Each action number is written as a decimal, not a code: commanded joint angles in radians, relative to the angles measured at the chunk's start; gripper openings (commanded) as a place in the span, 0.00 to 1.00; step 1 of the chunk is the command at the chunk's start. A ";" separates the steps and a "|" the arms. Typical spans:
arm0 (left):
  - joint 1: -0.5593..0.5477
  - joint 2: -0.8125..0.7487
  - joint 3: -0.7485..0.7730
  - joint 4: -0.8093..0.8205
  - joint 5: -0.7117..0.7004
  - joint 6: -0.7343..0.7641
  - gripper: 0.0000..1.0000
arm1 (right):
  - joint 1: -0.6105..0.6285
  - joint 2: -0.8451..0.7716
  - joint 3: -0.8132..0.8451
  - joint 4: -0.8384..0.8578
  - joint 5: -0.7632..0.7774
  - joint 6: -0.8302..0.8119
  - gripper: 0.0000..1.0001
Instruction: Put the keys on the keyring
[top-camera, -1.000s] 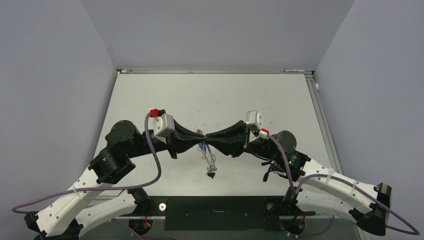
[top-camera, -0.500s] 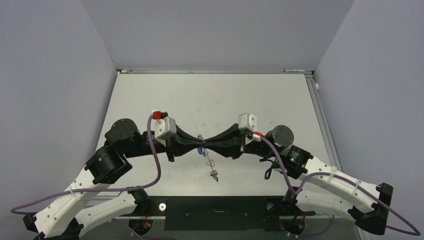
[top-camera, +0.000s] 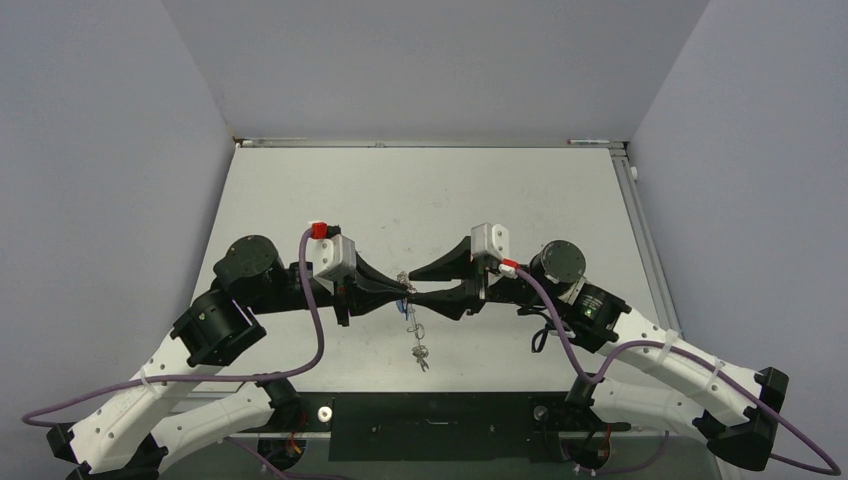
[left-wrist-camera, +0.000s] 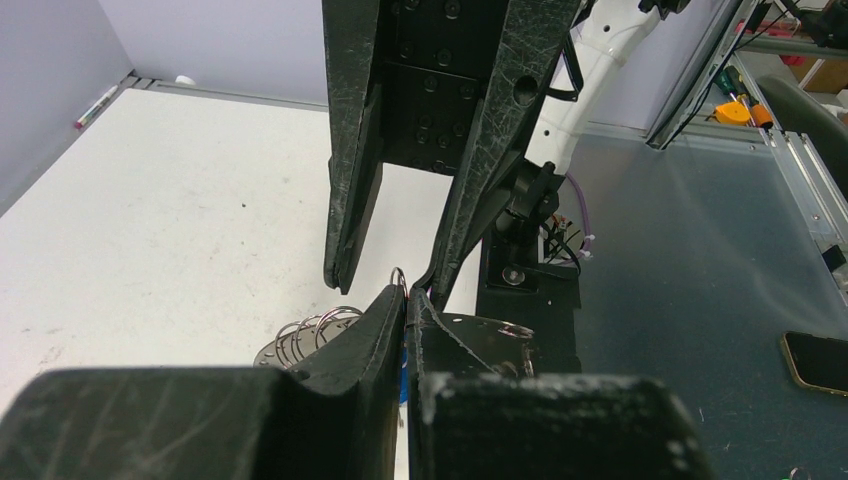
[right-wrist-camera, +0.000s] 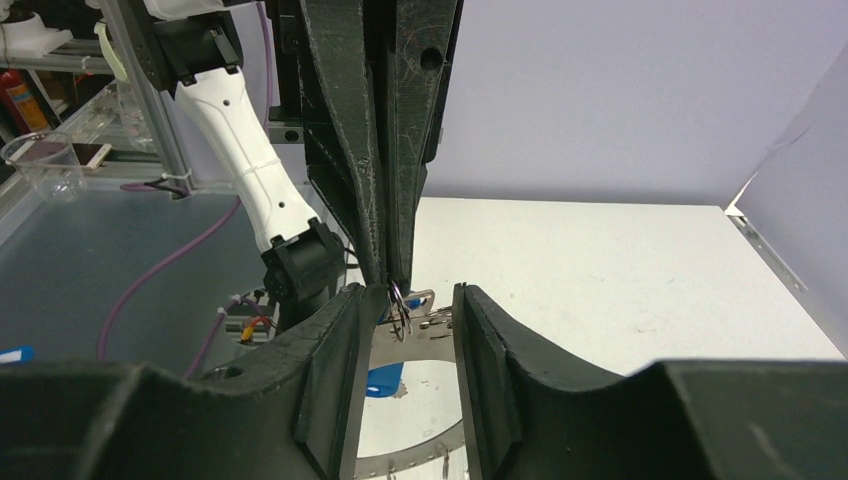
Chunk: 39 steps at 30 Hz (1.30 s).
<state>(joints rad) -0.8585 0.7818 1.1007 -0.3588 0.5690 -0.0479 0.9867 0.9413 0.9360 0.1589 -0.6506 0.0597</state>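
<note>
1. Left gripper (left-wrist-camera: 406, 300) was clamped shut on the thin silvery-white metal hoop keyring (right-wrist-camera: 425, 458).
2. Right gripper (right-wrist-camera: 412, 292) was spread wide, straddling those tips.
3. Small silver metal keys (top-camera: 421, 351), some blue-headed, dangled just beneath both.

Keys (top-camera: 419, 345) too small to count from above; keyring (right-wrist-camera: 420, 460) mostly hidden behind the right hand (right-wrist-camera: 415, 295).

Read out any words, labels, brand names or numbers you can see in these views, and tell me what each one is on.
No text can be read in any of the three views.
Pale mark on a joint of the right arm, top view: too small to read, and it may not be lettering at all.
</note>
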 joint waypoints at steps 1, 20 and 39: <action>-0.007 -0.003 0.060 0.071 0.012 -0.005 0.00 | -0.017 0.018 0.054 -0.093 -0.023 -0.052 0.33; -0.008 0.005 0.034 0.083 0.005 -0.004 0.00 | -0.046 0.060 0.053 -0.106 -0.096 -0.083 0.05; 0.018 -0.065 -0.187 -0.060 -0.547 0.011 0.08 | 0.016 0.097 -0.152 -0.168 0.351 0.077 0.43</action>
<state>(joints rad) -0.8585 0.7403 0.9661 -0.3641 0.2451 -0.0441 0.9443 0.9707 0.8181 -0.0555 -0.4038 0.0654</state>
